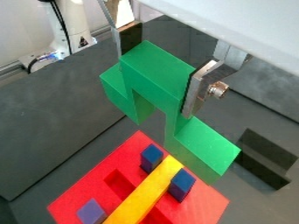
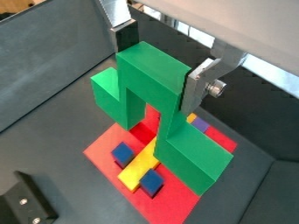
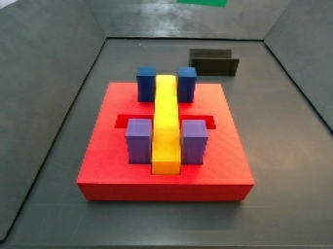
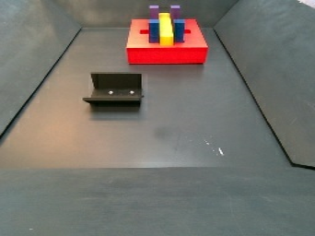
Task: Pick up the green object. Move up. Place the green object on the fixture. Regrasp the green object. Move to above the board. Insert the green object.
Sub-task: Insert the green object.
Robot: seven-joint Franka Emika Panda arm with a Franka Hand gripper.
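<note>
My gripper (image 1: 160, 66) (image 2: 163, 66) is shut on the green object (image 1: 146, 77) (image 2: 146, 80), with a silver finger pressed against each side of its top block. The stepped green piece hangs in the air above the board (image 1: 103, 179) (image 2: 105, 145), apart from it. A green sliver (image 3: 202, 2) at the upper edge of a side view is all that shows of it there. The red board (image 3: 115, 146) (image 4: 167, 53) carries a yellow bar (image 3: 166, 122), blue blocks (image 3: 146, 83) and purple blocks (image 3: 139, 139). The dark fixture (image 1: 267, 156) (image 2: 26, 203) (image 3: 213, 62) (image 4: 114, 90) stands empty on the floor.
Dark grey walls (image 3: 58, 88) (image 4: 31, 83) slope up around the floor on all sides. The board sits near one end of the enclosure, the fixture a short way from it. The gripper itself does not show in either side view.
</note>
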